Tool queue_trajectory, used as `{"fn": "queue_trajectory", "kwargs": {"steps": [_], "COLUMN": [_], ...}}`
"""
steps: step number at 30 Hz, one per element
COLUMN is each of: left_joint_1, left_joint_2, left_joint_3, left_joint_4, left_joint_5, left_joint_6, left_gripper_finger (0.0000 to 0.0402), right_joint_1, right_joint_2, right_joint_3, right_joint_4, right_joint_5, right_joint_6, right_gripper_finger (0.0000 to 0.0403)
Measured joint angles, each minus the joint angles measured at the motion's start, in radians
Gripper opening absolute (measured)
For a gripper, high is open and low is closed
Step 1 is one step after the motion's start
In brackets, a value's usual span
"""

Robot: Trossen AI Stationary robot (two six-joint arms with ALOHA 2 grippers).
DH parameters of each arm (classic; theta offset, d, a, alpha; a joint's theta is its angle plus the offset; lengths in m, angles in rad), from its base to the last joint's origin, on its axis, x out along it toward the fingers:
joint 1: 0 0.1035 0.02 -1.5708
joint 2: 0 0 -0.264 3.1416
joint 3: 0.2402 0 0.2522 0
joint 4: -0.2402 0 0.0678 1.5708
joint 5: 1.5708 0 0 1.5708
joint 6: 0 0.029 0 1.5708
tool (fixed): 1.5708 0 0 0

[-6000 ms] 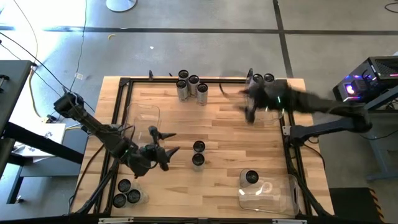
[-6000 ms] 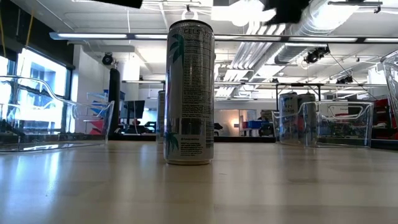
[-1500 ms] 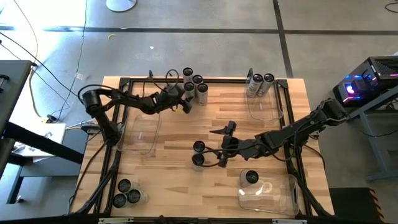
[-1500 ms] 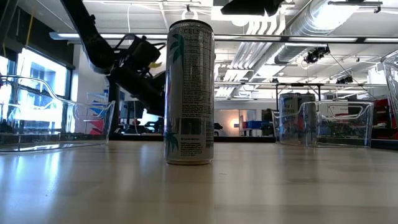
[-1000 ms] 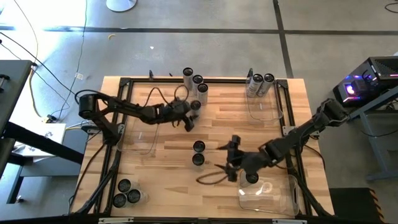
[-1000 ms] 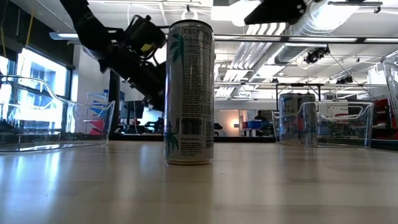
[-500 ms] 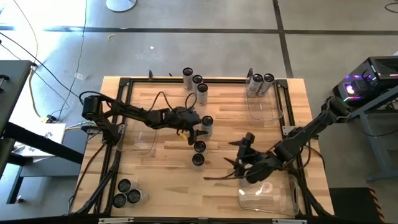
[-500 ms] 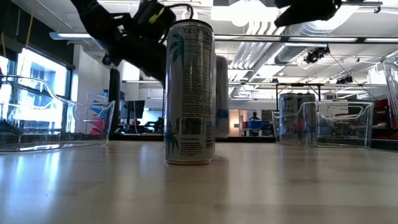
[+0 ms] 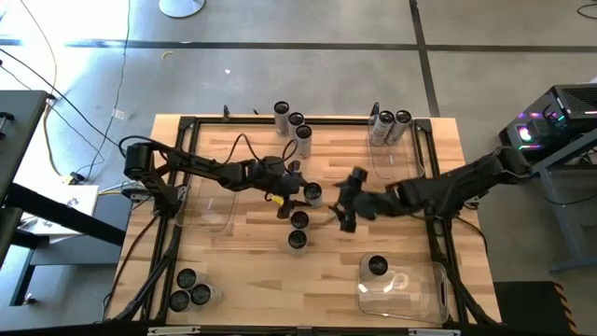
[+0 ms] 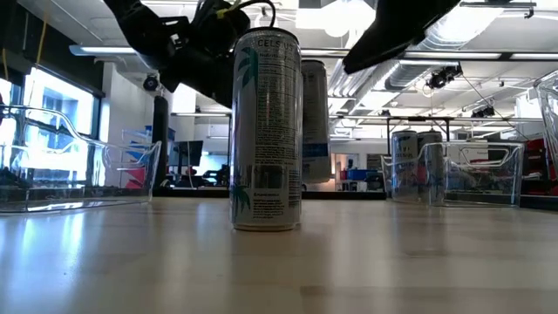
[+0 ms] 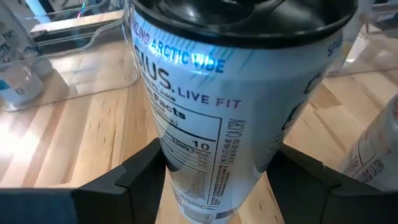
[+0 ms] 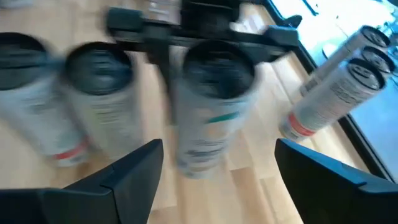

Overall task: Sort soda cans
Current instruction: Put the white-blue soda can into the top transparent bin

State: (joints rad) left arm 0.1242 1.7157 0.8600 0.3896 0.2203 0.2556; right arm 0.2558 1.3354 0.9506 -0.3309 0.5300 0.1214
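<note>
**Q:** What surface is shown, and where do the soda cans stand?

**A:** A pale wooden worktop [image 9: 233, 252] inside a black frame, with an open workshop behind it in the low view. Three cans [image 9: 295, 120] stand in a row at the far edge, and two more [image 9: 388, 119] sit in the clear bin at the far right corner. Three [image 9: 187, 290] are at the near left corner and one [image 9: 376, 267] is in the near right bin. Two loose cans [image 9: 298, 230] stand at the centre (one just behind the other).

**Q:** Which can is in hand?

**A:** The held can [image 9: 312, 193], just beyond the centre pair. The left gripper [image 9: 297, 193] is clamped across its body, one finger [image 11: 134, 180] on either side, below the rim. In the low view its base appears to hang clear of the wood.

**Q:** And the other arm?

**A:** The right gripper [image 9: 343, 207] hovers just right of the held can, its fingers spread wide with nothing between them. Its wrist camera looks straight at that can.

**Q:** How should such a can handle?

**A:** Probably as a tall, slim, thin-walled cylinder: smooth and somewhat slippery, easily tipped, and liable to dent under a hard squeeze. Whether it is full or empty cannot be told. Mid-body, across the width, looks the soundest hold.
</note>
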Motion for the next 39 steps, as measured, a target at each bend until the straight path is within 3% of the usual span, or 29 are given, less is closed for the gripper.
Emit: {"fn": "queue_trajectory", "kwargs": {"steps": [3, 7, 12, 16, 24, 32, 39], "left_joint_1": [0.0, 0.0, 0.0, 0.0, 0.0, -0.001, 0.027], "left_joint_2": [0.0, 0.0, -0.001, -0.002, -0.002, -0.002, -0.007], "left_joint_3": [0.0, 0.0, 0.0, 0.001, 0.001, 0.001, 0.005], "left_joint_4": [-0.021, -0.029, -0.062, -0.082, -0.1, -0.115, -0.183], "left_joint_5": [-0.001, -0.002, -0.004, -0.003, -0.001, -0.009, -0.081], "left_joint_6": [0.001, 0.01, 0.011, 0.013, 0.018, 0.011, -0.048], "left_gripper_finger": [0.0237, 0.0238, 0.0239, 0.024, 0.024, 0.0259, 0.0282], "right_joint_1": [-0.083, -0.158, -0.204, -0.239, -0.272, -0.269, -0.264], "right_joint_2": [0.0, 0.025, 0.083, 0.132, 0.212, 0.228, 0.197], "right_joint_3": [0.0, 0.0, 0.0, 0.0, 0.0, 0.0, 0.0], "right_joint_4": [0.001, 0.039, 0.127, 0.223, 0.333, 0.348, 0.298], "right_joint_5": [-0.104, -0.329, -0.364, -0.478, -0.591, -0.589, -0.459], "right_joint_6": [-0.043, -0.156, -0.219, -0.237, -0.234, -0.217, -0.056], "right_gripper_finger": [0.0305, 0.0305, 0.0305, 0.0305, 0.0301, 0.0239, 0.0239]}}
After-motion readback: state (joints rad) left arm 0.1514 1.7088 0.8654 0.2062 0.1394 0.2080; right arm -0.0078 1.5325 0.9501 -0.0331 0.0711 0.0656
